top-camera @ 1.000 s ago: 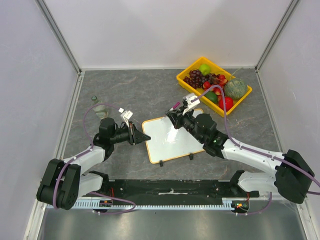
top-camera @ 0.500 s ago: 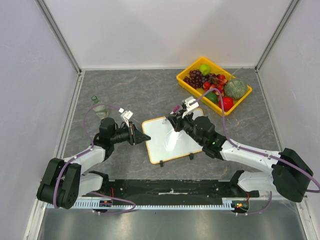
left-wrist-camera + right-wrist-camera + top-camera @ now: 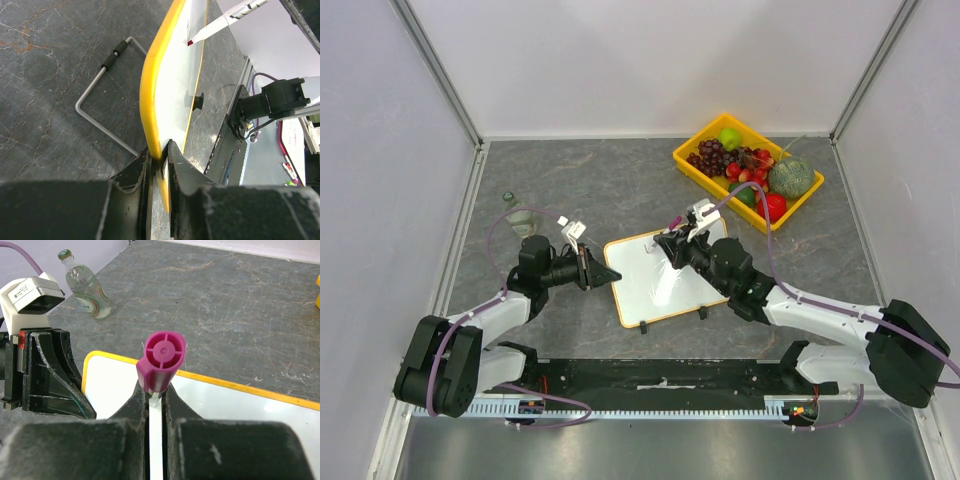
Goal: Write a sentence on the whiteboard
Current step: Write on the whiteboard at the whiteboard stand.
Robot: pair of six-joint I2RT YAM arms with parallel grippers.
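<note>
- The whiteboard is standing tilted on the grey table between the two hands, with its black feet sitting along its near edge.
- At the whiteboard's left edge, the left hand is pinching the yellow-orange frame. It is closed almost all the way, with the thin rim caught between its tips.
- Over the whiteboard's far part, the right hand is clamping fully shut on a marker, whose magenta end is pointing up and away from the board.
- The marker's red tip is meeting the white surface close to the whiteboard's far edge.
- Beyond the whiteboard's far left corner, well apart from it, a small clear bottle with a green cap is sitting on the table.
- Farthest off, beyond the whiteboard's far right corner, a yellow tray is holding grapes, a green apple, red fruit and a round green melon.
</note>
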